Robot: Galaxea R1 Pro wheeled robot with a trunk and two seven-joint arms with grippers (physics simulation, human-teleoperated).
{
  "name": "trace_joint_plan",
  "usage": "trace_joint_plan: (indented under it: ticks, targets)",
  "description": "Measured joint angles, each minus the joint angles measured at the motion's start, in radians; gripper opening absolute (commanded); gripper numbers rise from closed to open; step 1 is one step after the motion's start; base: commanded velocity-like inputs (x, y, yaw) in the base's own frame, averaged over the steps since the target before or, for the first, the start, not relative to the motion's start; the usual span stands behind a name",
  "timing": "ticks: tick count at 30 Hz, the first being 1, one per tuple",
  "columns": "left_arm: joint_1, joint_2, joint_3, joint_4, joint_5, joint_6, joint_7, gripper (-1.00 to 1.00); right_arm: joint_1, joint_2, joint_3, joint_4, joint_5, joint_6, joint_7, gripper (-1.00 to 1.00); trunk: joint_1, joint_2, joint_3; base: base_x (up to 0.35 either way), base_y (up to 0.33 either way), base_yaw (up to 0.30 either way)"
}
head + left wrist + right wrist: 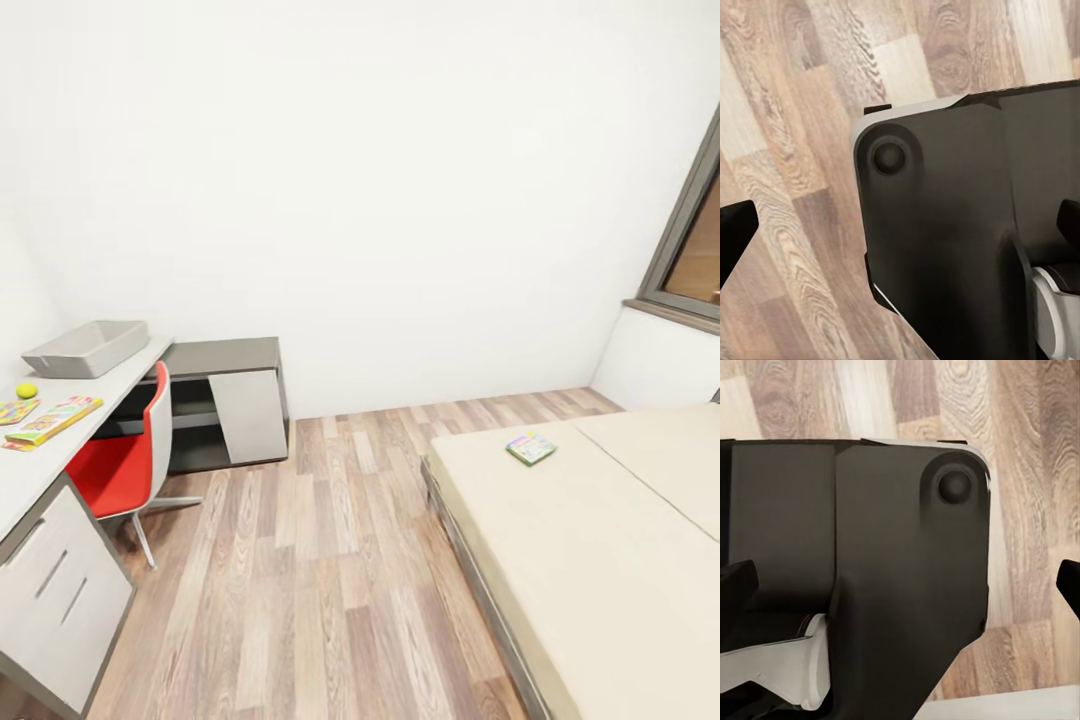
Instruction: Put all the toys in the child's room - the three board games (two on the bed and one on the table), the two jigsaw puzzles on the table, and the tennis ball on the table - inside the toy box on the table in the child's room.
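The head camera looks down across the wood floor (320,560) from above; both wrist cameras face that floor closely, past the robot's dark base (945,240).

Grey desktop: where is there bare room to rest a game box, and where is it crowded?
The long light grey desktop is bare on the near side of the game box and puzzle mat. The stretch just in front of the light grey sloped-side bin is crowded: ball, flat green-bordered game box and multicoloured puzzle mat cluster there.
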Motion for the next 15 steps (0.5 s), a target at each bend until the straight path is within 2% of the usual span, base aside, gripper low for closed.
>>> trace_joint_plan:
  ticks: [4,9,15]
  targets:
    - [0.0,0.0,0.0,0.0,0.0,0.0,0.0,1.0,0.0,0.0,0.0,0.0,0.0,0.0,0.0,1.0,0.0,0.0,-0.002,0.0,-0.049,0.163]
    - [0.0,0.0,-0.001,-0.001,0.0,0.0,0.0,1.0,0.0,0.0,0.0,0.0,0.001,0.0,0.0,1.0,0.0,0.0,-0.006,0.0,-0.146,0.219]
    - [0.0,0.001,0.0,-0.001,0.0,0.0,0.0,1.0,0.0,-0.001,0.0,0.0,0.001,0.0,0.0,1.0,0.0,0.0,-0.011,0.0,-0.045,0.226]
